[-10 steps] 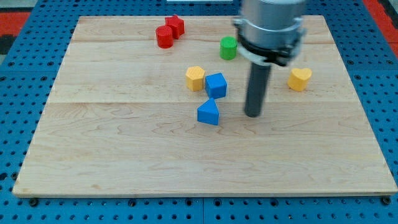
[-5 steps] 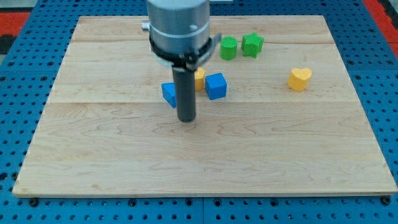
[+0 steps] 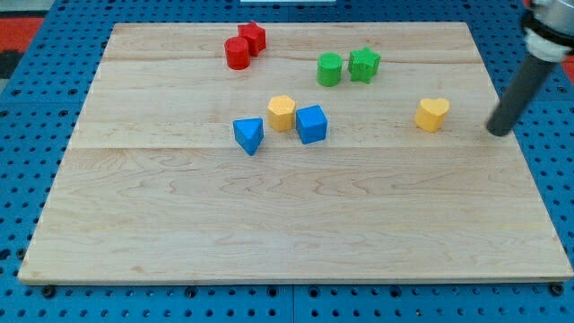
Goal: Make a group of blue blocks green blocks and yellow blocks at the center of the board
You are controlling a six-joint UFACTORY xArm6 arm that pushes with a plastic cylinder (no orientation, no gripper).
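**A:** Where do the task's blocks sit?

**B:** Three are bunched just above the middle of the frame: a blue triangular block [image 3: 248, 135], a yellow hexagonal block [image 3: 282, 112] and a blue cube [image 3: 311, 124]. The yellow one and the cube touch or nearly touch; the triangular one lies just to their lower left. Above them and to the right, a green cylinder [image 3: 330, 69] and a green star-shaped block [image 3: 364, 64] sit side by side near the top. A yellow heart-shaped block [image 3: 432, 114] lies alone, well out at the right.

**A:** And my tip?

**B:** My tip [image 3: 498, 133] is at the frame's right edge, near the counter's [image 3: 269, 233] right border. The heart lies to its left and slightly higher, near it but clearly apart. It is much the closest task block.

**A:** So what does the coming move turn on?

**B:** In my judgement, that line: tip, heart and central cluster run roughly right to left, so a leftward push would carry the heart toward the centre. The tip sits a little below the heart's level, which could send it off upward.

**A:** Jaws?

**B:** None to report; the arm ends in a plain rod.

**A:** Anything else?

**B:** A red cylinder [image 3: 238, 54] and another red block [image 3: 254, 37], touching, at upper left of centre, outside the task.
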